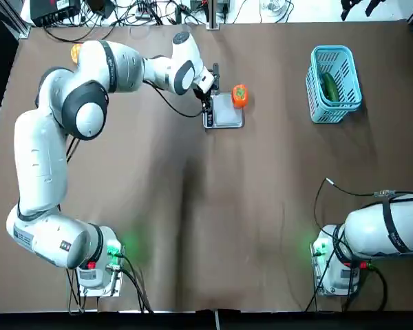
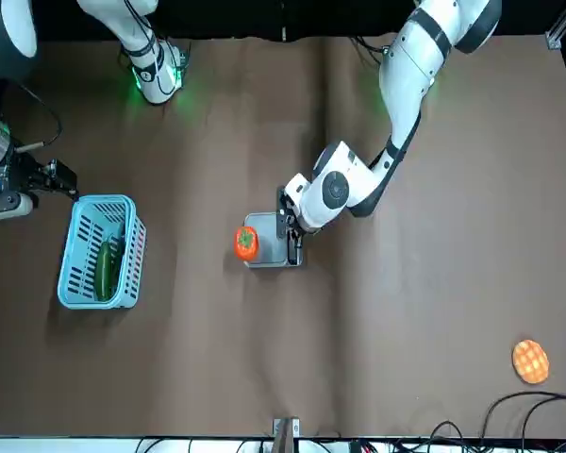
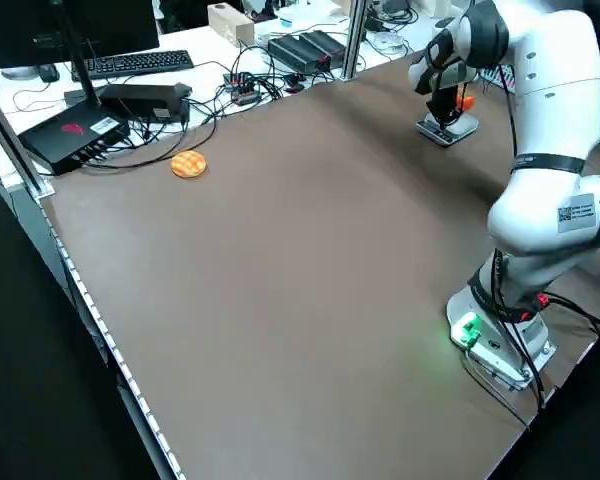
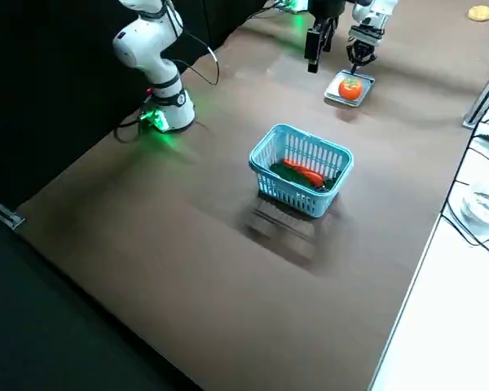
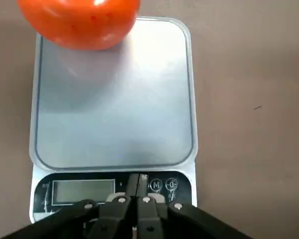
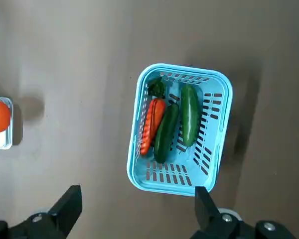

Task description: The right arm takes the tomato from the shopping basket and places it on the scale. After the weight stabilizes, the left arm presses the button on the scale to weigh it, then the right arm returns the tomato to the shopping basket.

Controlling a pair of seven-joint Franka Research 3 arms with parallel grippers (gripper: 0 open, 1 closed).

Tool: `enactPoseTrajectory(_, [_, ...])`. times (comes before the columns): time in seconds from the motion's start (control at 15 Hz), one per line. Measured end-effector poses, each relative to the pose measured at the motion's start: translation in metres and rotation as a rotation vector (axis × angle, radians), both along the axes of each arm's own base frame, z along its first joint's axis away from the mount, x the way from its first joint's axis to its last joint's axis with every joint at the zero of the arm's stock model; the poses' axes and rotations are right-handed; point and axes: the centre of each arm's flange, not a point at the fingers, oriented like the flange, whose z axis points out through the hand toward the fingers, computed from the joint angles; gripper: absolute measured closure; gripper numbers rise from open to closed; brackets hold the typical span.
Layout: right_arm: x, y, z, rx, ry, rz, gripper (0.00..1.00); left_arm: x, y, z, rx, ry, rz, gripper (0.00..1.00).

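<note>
The tomato sits on a far corner of the scale, partly over its rim. My left gripper is shut, its tips down on the scale's dark strip, just beside the round buttons and right of the display. The light-blue shopping basket stands far to the right of the scale. My right gripper hangs open high above the table near the basket, holding nothing.
In the basket lie green cucumbers and an orange ridged vegetable. A waffle-like disc lies at the far left of the table. Cables and equipment line the far edge.
</note>
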Motion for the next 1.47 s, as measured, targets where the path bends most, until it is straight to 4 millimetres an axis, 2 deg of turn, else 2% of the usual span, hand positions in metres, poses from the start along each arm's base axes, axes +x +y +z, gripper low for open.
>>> enactPoseTrajectory(1.13, [0.0, 0.0, 0.0, 0.0, 0.0, 0.0, 0.0, 0.0009, 0.0004, -0.0061, 0.003, 0.01, 0.004, 0.99])
enactPoseTrajectory(1.47, [0.0, 0.0, -0.0001, 0.0, 0.0, 0.0, 0.0, -0.0047, -0.0039, -0.0092, 0.097, -0.028, -0.048, 0.99])
